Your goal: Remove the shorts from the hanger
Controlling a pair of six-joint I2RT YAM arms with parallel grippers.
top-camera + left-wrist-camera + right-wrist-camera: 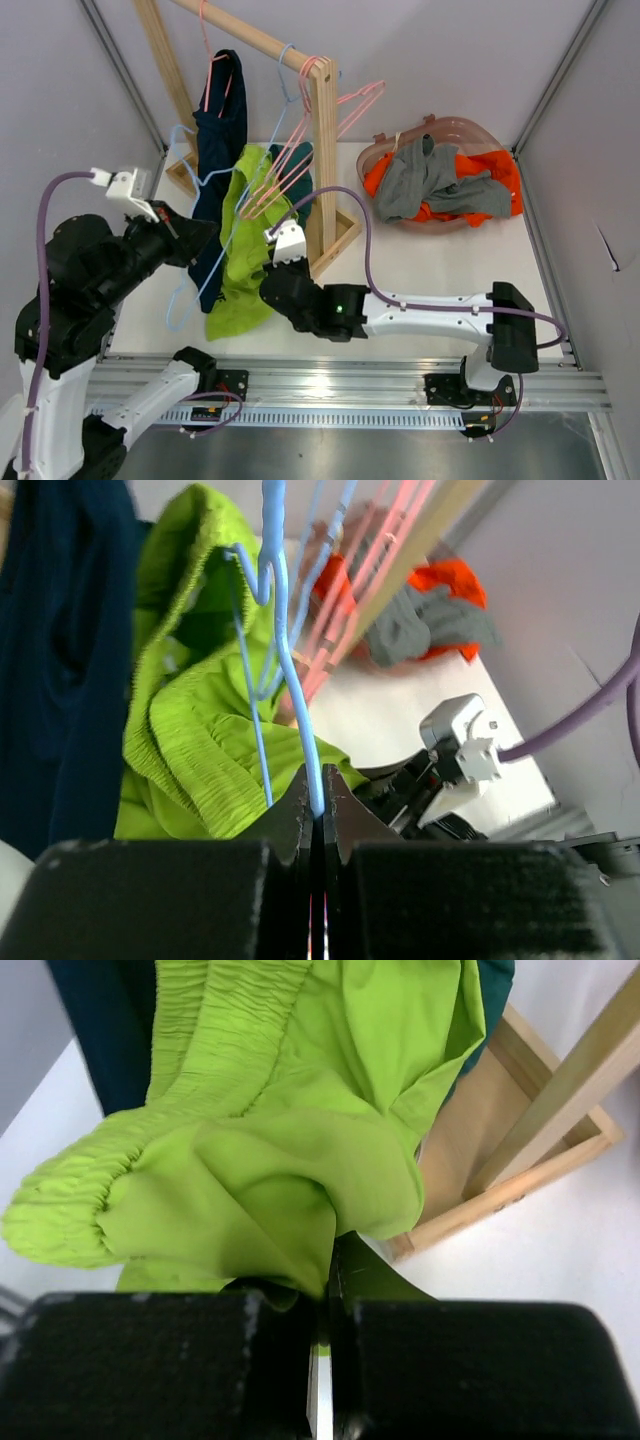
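Lime green shorts (270, 1140) drape downward from a blue hanger (288, 670); the left gripper (318, 810) is pinched shut on the hanger wire, while the right gripper (325, 1295), nearer the cloth, clamps its lower fold from below

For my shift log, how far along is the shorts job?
Still to hang: orange shorts and grey shorts lie in the basket. In hand: left jaws pinch the blue hanger, right jaws grip the lime green shorts. Done: navy shorts and teal shorts on the rack.
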